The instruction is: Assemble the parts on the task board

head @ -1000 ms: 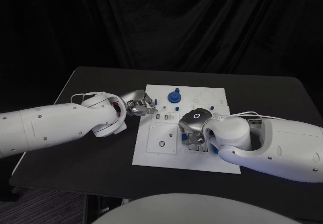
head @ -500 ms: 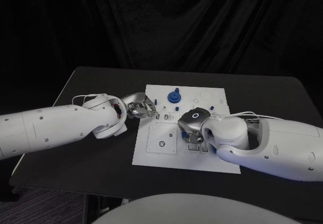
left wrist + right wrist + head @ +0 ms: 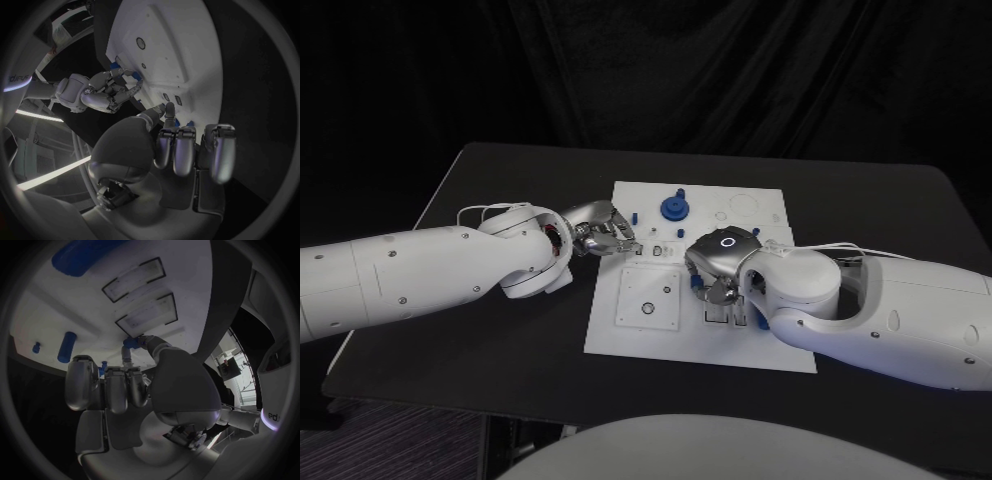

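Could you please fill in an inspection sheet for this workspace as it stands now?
Surface: black table, task board in the middle.
Job's things: blue round part at the board's far end; small blue part pinched at the right hand's fingertips above the board's rectangular slots.
Clutter: nothing seen.
Hands: left hand at the board's left edge, grip cannot be told; right hand over the board.
Cables: white cable on the left arm.
Surroundings: dark curtain.

No word, number or brand can be read anywhere. The robot's body (image 3: 28, 80) bears pale lettering in the left wrist view, cut off and illegible. The robot's body (image 3: 275, 416) carries similar pale letters in the right wrist view, also cut off.
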Controlling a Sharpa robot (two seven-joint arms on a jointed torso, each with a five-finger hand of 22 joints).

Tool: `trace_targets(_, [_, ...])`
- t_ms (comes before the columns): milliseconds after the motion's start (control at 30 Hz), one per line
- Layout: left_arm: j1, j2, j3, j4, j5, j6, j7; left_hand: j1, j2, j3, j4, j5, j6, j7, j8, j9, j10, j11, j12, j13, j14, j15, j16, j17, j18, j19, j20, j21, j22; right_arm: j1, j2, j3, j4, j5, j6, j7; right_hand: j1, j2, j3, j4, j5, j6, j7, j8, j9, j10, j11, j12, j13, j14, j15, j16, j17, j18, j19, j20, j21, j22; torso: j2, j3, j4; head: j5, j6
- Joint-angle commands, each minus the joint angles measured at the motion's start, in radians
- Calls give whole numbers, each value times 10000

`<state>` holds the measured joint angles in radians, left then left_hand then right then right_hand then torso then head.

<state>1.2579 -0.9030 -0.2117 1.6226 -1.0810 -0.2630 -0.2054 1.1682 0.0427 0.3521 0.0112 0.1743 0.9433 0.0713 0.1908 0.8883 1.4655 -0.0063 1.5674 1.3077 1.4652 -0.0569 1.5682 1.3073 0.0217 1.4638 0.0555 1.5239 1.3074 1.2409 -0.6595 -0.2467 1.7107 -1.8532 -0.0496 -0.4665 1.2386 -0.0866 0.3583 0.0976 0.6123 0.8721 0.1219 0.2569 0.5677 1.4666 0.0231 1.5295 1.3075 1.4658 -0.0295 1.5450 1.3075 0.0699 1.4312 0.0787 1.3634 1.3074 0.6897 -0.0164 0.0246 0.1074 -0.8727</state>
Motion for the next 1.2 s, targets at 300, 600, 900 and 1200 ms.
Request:
trace_targets(300, [-31, 39, 7, 5, 20, 111, 20, -54, 23, 1, 43, 50, -31, -4, 11, 19, 1053, 73, 34, 2631, 1056, 72, 26, 2634, 62, 258, 79, -78, 1710, 301, 109, 5, -409, 1518, -1796, -234, -379, 61, 213, -10, -711, 345, -274, 535, 895, 355, 7, -23, 1889, 772, -22, -43, 2174, -114, -52, 12, -107, 1866, 8, -5, -7, 16, 1])
trace_targets(600, [-33, 105, 7, -27, 20, 159, -16, -53, 30, 4, 45, 52, -24, -4, 16, 23, 1053, 71, 34, 2631, 1056, 71, 26, 2634, 74, 223, 79, -103, 1670, 354, 566, 5, -1251, 2306, -1936, -233, -614, 118, 214, 86, -1238, 410, -322, 625, 992, 277, -25, -77, 1811, 697, -44, -123, 2057, -71, -174, -2, -280, 1807, 13, -28, 4, 15, 1])
trace_targets(900, [-45, 174, 7, -70, 20, 202, -38, -53, 32, 6, 45, 57, -20, -4, 18, 25, 1053, 71, 34, 2631, 1056, 70, 26, 2634, 79, 206, 80, -115, 1652, 339, 1043, 5, -1873, 2427, -2009, -237, -723, 153, 206, 140, -1513, 368, -317, 619, 1016, 233, -23, -108, 1768, 666, -44, -156, 2011, -51, -231, -6, -365, 1779, 19, -26, 43, -69, 1])
trace_targets(1200, [-61, 240, 7, -117, 20, 269, -64, -54, 31, 6, 45, 58, -20, -4, 18, 27, 1053, 71, 34, 2631, 1056, 70, 26, 2634, 86, 186, 80, -128, 1630, 279, 1344, 6, -2168, 2445, -1891, -310, -1272, 288, -63, 554, -3022, 294, -269, 548, 1026, 154, 31, -158, 1701, 615, 3, -210, 1934, -15, -340, 32, -551, 1725, 4, -11, 8, -23, 1])
